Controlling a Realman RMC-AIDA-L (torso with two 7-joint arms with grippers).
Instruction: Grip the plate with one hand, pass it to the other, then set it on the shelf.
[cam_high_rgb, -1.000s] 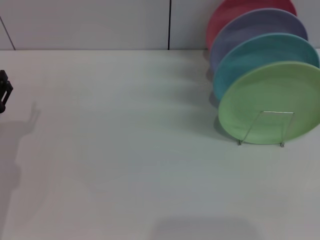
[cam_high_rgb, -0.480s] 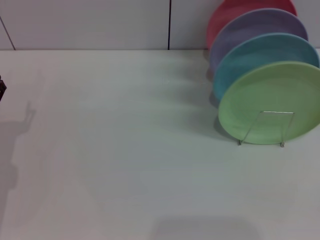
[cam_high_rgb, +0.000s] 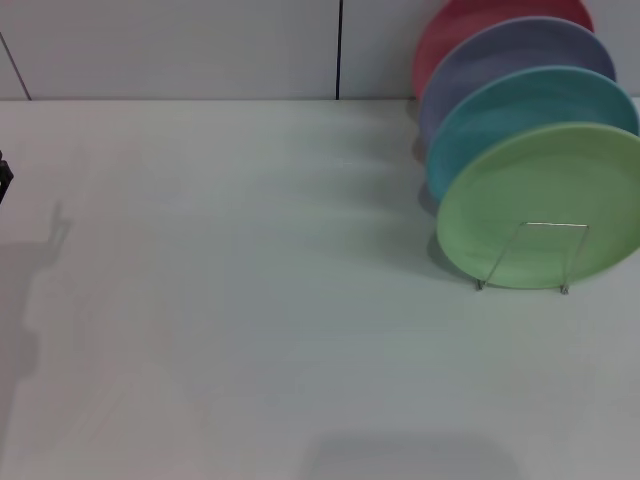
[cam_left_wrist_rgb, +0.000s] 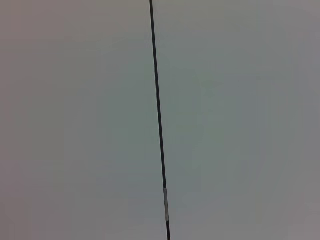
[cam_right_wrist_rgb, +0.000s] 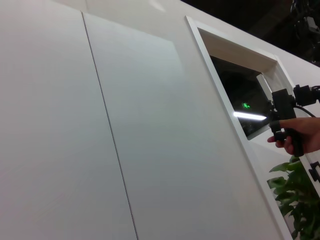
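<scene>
Now: green plate (cam_high_rgb: 545, 205) already stands upright in wire rack (cam_high_rgb: 530, 257), far right, w/ other plates behind. We see only a sliver of left gripper (cam_high_rgb: 4, 177), far left edge; fingers — can't tell. Right arm unseen.

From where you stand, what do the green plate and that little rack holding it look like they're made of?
The green plate looks like plastic with a matte finish: its colour is flat and even, with no sharp glare. It could be melamine; the look leaves that open. The rack looks like thin bare metal wire, silvery and bent into upright loops. The left gripper sits at the table's far left edge, well away from both.
</scene>
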